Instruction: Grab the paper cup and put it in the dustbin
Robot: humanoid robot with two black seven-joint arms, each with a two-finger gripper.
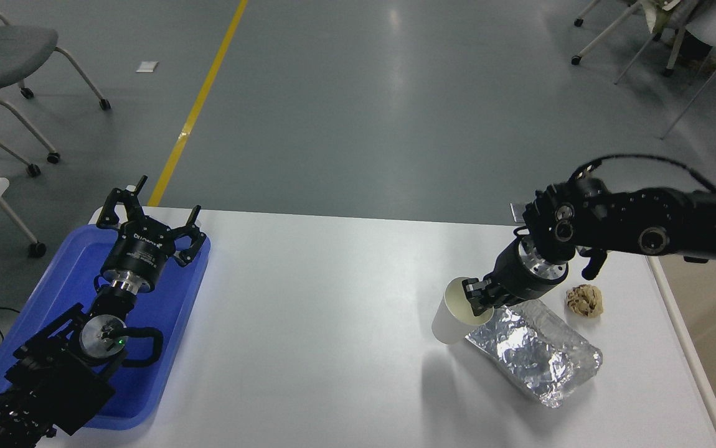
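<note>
Pickup is under way: the paper cup (452,314), on the desk (333,323) beside the foil tray (535,354), is gripped at its rim by the right gripper's (474,301) jaws; the dustbin is partly seen.

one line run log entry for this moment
right gripper: at paper cup rim, cup tilted | left gripper: parked over blue tray | dustbin: partly visible

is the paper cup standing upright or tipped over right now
Tipped. The paper cup leans, its open mouth facing the right gripper, whose fingers reach into its rim beside the foil tray.
</note>
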